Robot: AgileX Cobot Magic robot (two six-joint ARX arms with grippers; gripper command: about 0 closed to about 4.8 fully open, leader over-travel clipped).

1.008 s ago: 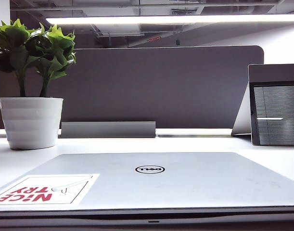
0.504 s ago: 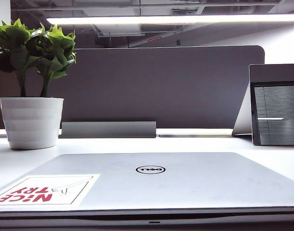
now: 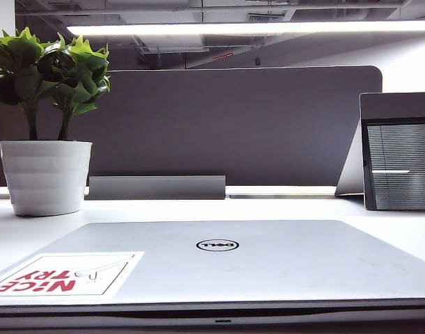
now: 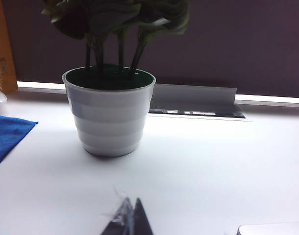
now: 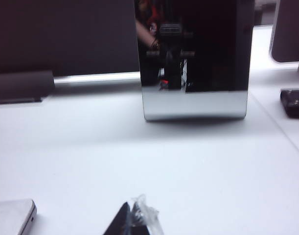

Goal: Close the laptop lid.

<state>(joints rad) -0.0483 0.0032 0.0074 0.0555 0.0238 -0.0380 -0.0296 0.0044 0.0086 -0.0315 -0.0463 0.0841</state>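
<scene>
The silver laptop lid lies flat on the laptop's base at the front of the table, its round Dell logo and red-lettered white sticker facing up. Neither arm shows in the exterior view. In the left wrist view my left gripper hovers over bare white table, fingertips pressed together and holding nothing, with a corner of the laptop at the frame's edge. My right gripper is likewise shut and empty above the table, beside another corner of the laptop.
A white pot with a green plant stands at the back left. A grey upright panel stands at the back right, before the dark desk divider. A blue cloth lies left of the pot. A black object lies near the panel.
</scene>
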